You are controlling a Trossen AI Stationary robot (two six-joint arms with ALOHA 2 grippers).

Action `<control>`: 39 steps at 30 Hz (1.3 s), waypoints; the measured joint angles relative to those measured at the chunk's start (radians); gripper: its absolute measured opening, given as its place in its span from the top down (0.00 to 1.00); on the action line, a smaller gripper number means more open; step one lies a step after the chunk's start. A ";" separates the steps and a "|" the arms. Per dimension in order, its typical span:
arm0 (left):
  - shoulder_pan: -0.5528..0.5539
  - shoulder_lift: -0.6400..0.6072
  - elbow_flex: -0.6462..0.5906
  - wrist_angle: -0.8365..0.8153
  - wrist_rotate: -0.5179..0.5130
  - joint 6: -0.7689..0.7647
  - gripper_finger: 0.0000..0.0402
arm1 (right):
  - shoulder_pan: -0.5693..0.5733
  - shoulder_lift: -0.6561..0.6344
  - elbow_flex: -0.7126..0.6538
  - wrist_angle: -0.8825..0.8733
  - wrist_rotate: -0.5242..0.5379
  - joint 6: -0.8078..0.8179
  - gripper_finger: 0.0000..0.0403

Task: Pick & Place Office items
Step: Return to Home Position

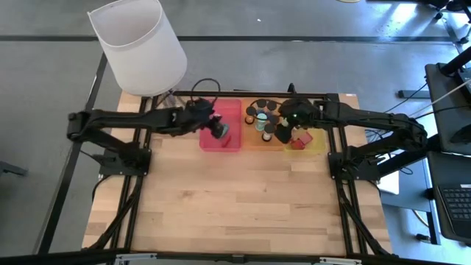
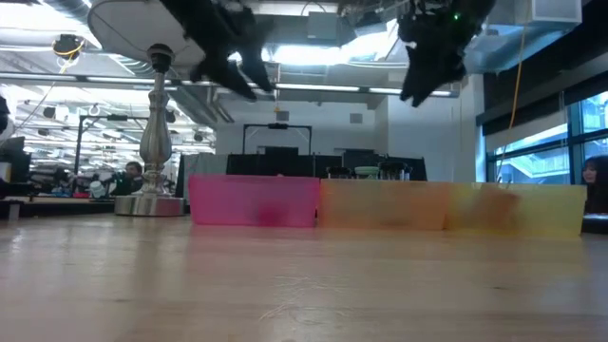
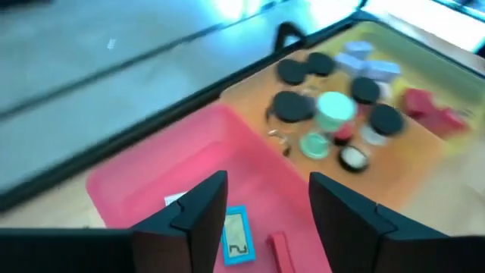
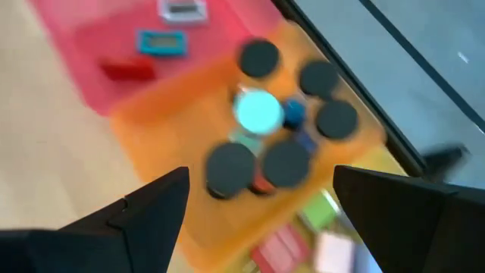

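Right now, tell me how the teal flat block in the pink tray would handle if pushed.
The teal flat block lies flat in the pink tray, so it likely slides rather than rolls. It looks rigid and small, probably light.

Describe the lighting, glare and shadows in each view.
High view: sunlight patches on the floor, top right. Low view: left gripper and right gripper silhouetted against ceiling lights; pink tray glows through. Left wrist view: glare beyond the orange tray. Right wrist view: teal cylinder top washed out.

Teal flat block [image 3: 236, 235] in the pink tray [image 3: 189, 163], left: display digits, maybe "2", too blurred to confirm. No other readable text.
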 joint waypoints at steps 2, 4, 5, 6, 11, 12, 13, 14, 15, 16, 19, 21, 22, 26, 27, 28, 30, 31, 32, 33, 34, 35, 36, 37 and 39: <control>-0.047 -0.048 0.000 -0.031 -0.021 0.050 0.56 | 0.000 -0.003 0.000 0.047 -0.045 -0.047 0.18; -0.091 -0.087 0.000 -0.087 -0.033 0.076 0.57 | 0.000 -0.004 0.001 0.086 -0.081 -0.079 0.18; -0.111 -0.106 0.000 -0.125 -0.041 0.081 0.58 | -0.002 -0.004 0.001 0.093 -0.094 -0.094 0.18; -0.129 -0.123 0.000 -0.163 -0.046 0.081 0.59 | -0.003 -0.004 0.001 0.100 -0.104 -0.106 0.18; -0.221 -0.197 0.000 -0.340 -0.054 0.000 0.65 | -0.003 -0.016 -0.035 0.133 -0.129 -0.134 0.18; -0.240 -0.208 -0.003 -0.362 -0.061 -0.018 0.66 | -0.003 -0.026 -0.057 0.148 -0.129 -0.131 0.18; -0.262 -0.223 -0.013 -0.371 -0.070 -0.031 0.68 | -0.003 -0.039 -0.079 0.173 -0.137 -0.122 0.18; -0.284 -0.243 -0.031 -0.376 -0.073 -0.045 0.69 | -0.003 -0.052 -0.105 0.194 -0.148 -0.111 0.18; -0.306 -0.263 -0.050 -0.378 -0.073 -0.063 0.70 | -0.003 -0.067 -0.134 0.211 -0.155 -0.097 0.18; -0.327 -0.283 -0.072 -0.368 -0.071 -0.086 0.71 | -0.003 -0.082 -0.163 0.232 -0.162 -0.082 0.18; -0.386 -0.350 -0.151 -0.334 -0.074 -0.162 0.74 | -0.003 -0.141 -0.243 0.300 -0.177 -0.046 0.18; -0.424 -0.397 -0.208 -0.300 -0.099 -0.207 0.75 | -0.003 -0.185 -0.294 0.326 -0.178 -0.026 0.18; -0.440 -0.420 -0.236 -0.283 -0.118 -0.224 0.76 | -0.003 -0.207 -0.317 0.343 -0.178 -0.018 0.18; -0.496 -0.515 -0.343 -0.243 -0.209 -0.289 0.77 | -0.003 -0.313 -0.409 0.403 -0.166 0.016 0.18; -0.507 -0.539 -0.367 -0.240 -0.228 -0.308 0.77 | -0.003 -0.340 -0.431 0.412 -0.158 0.027 0.18; -0.516 -0.564 -0.392 -0.240 -0.240 -0.328 0.77 | -0.003 -0.368 -0.453 0.421 -0.154 0.038 0.18; -0.529 -0.612 -0.440 -0.240 -0.254 -0.365 0.77 | -0.003 -0.425 -0.495 0.444 -0.153 0.058 0.18; -0.533 -0.637 -0.464 -0.240 -0.254 -0.383 0.77 | -0.003 -0.454 -0.518 0.458 -0.154 0.066 0.18; -0.535 -0.660 -0.487 -0.238 -0.254 -0.397 0.78 | -0.003 -0.482 -0.539 0.469 -0.154 0.079 0.18; -0.535 -0.683 -0.510 -0.235 -0.254 -0.413 0.78 | -0.003 -0.510 -0.560 0.480 -0.154 0.090 0.18; -0.535 -0.705 -0.532 -0.229 -0.253 -0.425 0.78 | -0.003 -0.536 -0.582 0.500 -0.154 0.104 0.18; -0.535 -0.726 -0.553 -0.219 -0.251 -0.434 0.78 | -0.003 -0.562 -0.603 0.513 -0.155 0.117 0.18; -0.535 -0.745 -0.571 -0.208 -0.251 -0.441 0.78 | -0.003 -0.587 -0.621 0.521 -0.157 0.132 0.18; -0.535 -0.764 -0.590 -0.192 -0.253 -0.443 0.78 | -0.003 -0.611 -0.639 0.534 -0.159 0.144 0.18; -0.535 -0.797 -0.619 -0.172 -0.252 -0.439 0.78 | -0.003 -0.659 -0.675 0.551 -0.161 0.173 0.18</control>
